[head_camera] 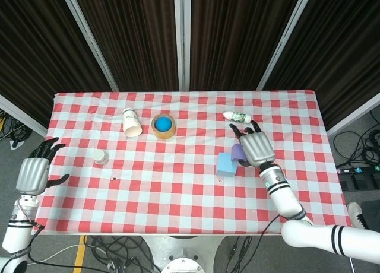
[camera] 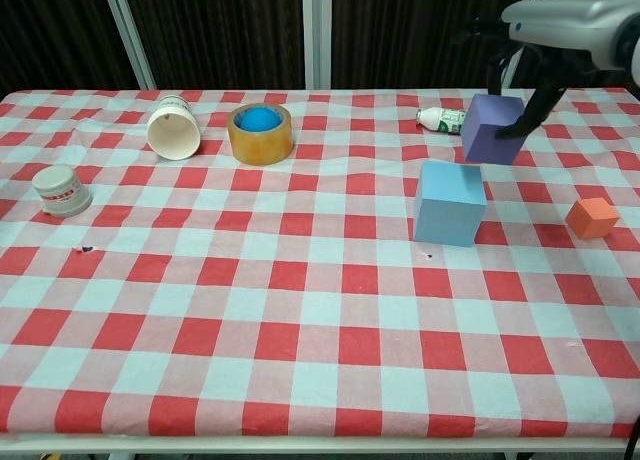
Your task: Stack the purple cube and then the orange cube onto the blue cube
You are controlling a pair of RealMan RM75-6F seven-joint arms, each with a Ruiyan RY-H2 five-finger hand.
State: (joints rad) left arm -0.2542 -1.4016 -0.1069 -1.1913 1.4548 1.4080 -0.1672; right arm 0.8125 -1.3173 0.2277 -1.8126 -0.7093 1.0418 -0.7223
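My right hand (camera: 540, 25) grips the purple cube (camera: 491, 128) from above and holds it in the air, just above and slightly right of the blue cube (camera: 449, 202). From the head camera the right hand (head_camera: 254, 148) covers part of the purple cube (head_camera: 237, 152), which overlaps the blue cube (head_camera: 225, 164). The orange cube (camera: 593, 218) sits on the cloth to the right of the blue cube; the head view hides it. My left hand (head_camera: 34, 172) hangs open off the table's left edge.
A white cup (camera: 174, 128) lies on its side at the back left, beside a tape roll (camera: 260, 133) with a blue ball in it. A small white jar (camera: 60, 190) stands at the left. A small bottle (camera: 448, 120) lies behind the blue cube.
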